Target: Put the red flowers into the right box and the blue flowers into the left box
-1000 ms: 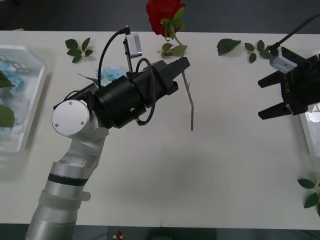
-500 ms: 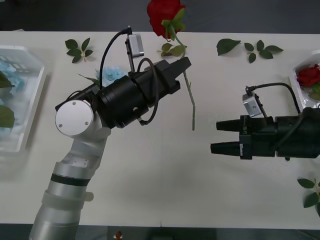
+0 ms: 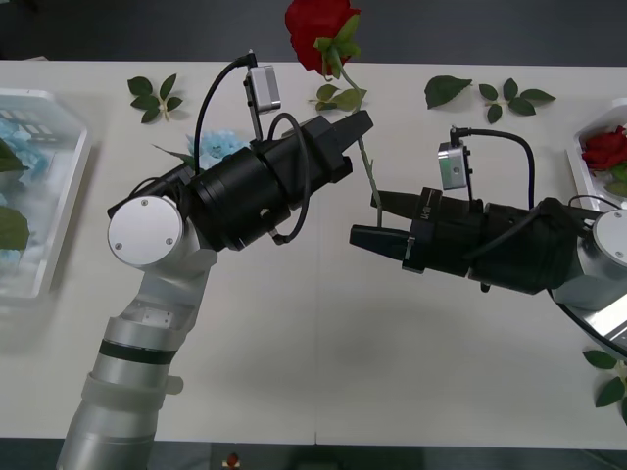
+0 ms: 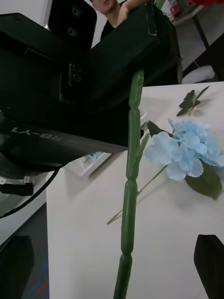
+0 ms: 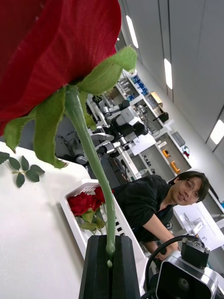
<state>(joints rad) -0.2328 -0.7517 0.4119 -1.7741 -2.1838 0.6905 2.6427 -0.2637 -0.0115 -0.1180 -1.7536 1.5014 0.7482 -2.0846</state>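
Observation:
A red flower [image 3: 318, 29] is held up over the table's far edge, its green stem [image 3: 372, 191] hanging down toward the table. My left gripper [image 3: 359, 125] is shut on the upper stem; in the left wrist view the black fingers [image 5: 95, 268] pinch the stem below the rose head [image 5: 46, 46]. My right gripper [image 3: 378, 220] is open, one finger on each side of the stem's lower end [image 4: 129, 187]. A blue flower [image 3: 216, 147] lies on the table, partly behind the left arm. The left box [image 3: 69, 211] holds blue flowers [image 3: 24, 127]. The right box [image 3: 580, 168] holds a red rose [image 3: 605, 149].
Loose green leaf sprigs lie along the far edge [image 3: 154, 96], [image 3: 448, 91], [image 3: 514, 95] and at the near right [image 3: 609, 377]. Both arms cross over the table's middle. Open tabletop lies in front of them.
My right arm has swung left from the right box to the hanging stem, its open fingers now bracketing the lower end. The left arm and the rose have stayed put.

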